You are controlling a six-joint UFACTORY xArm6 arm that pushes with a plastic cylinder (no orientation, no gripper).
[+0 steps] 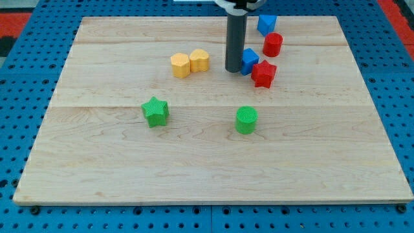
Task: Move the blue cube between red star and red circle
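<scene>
The blue cube (250,60) sits at the view's upper right, between the red circle (273,44) above-right of it and the red star (263,74) below-right of it, touching or nearly touching the star. My tip (233,68) rests on the board right at the cube's left side. The dark rod rises from there to the view's top.
A second blue block (266,24) lies near the top edge above the red circle. Two yellow blocks (180,65) (200,59) sit side by side left of my tip. A green star (155,111) and a green circle (246,120) lie lower on the wooden board (97,168).
</scene>
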